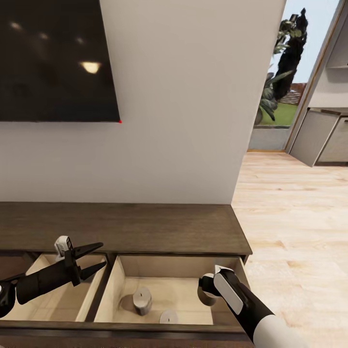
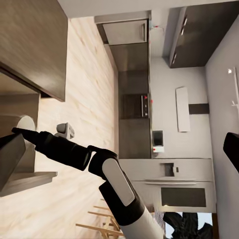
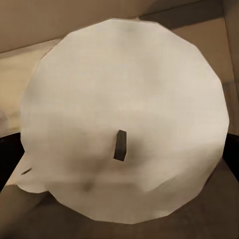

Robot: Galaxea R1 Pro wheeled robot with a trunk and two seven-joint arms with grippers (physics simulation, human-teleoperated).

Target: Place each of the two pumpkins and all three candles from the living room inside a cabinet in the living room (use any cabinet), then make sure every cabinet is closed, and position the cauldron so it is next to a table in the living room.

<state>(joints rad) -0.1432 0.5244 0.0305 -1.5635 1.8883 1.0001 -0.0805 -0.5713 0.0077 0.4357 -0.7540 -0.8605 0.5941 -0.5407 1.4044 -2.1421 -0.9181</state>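
Note:
The long dark brown cabinet (image 1: pixel 145 227) stands against the wall with two drawers pulled open, their insides pale beige. In the right drawer (image 1: pixel 183 290) one off-white candle (image 1: pixel 142 300) stands upright and a second candle (image 1: pixel 168 317) sits near the drawer front. My right gripper (image 1: pixel 205 290) hangs over this drawer's right side, shut on a third candle (image 3: pixel 124 99) whose top and dark wick are very close in the right wrist view. That held candle (image 2: pixel 21 124) also shows at the fingertip in the left wrist view. My left gripper (image 1: pixel 99 257) is open over the left drawer (image 1: pixel 53 295), holding nothing.
A black TV (image 1: pixel 58 58) hangs on the white wall above the cabinet. Pale wood floor (image 1: pixel 290 217) stretches to the right toward grey kitchen units (image 1: pixel 319 140) and a glass opening with plants (image 1: pixel 280 72).

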